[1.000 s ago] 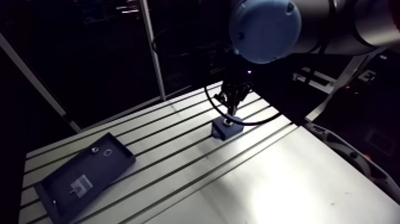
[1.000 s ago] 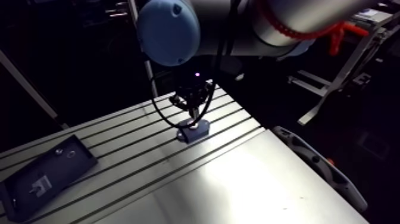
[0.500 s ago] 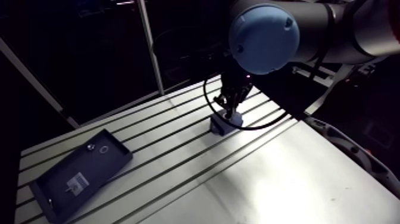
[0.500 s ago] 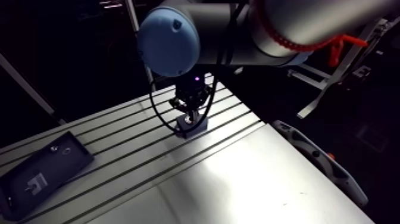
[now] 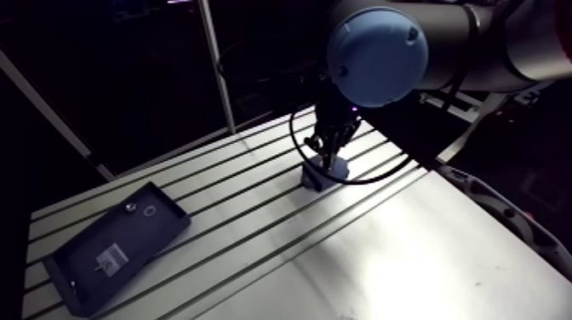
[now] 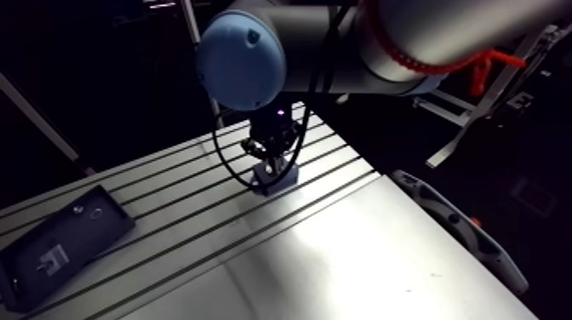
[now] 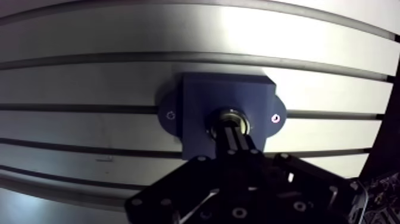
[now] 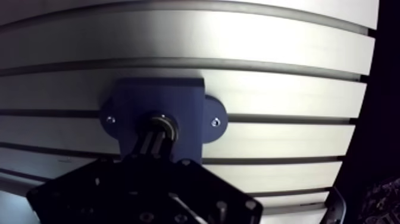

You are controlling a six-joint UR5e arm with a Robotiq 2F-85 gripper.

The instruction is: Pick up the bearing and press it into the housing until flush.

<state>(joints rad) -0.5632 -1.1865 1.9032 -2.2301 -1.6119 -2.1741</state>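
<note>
Gripper (image 7: 233,132): closed, tips together on the bearing (image 7: 230,112); lower than just before, so you are likely in the pressing step
Bearing: in the bore of the blue housing (image 7: 199,101), mid tabletop (image 7: 89,77)
Hidden: bearing's near half under the fingers (image 7: 237,144); you cannot judge flushness
</note>
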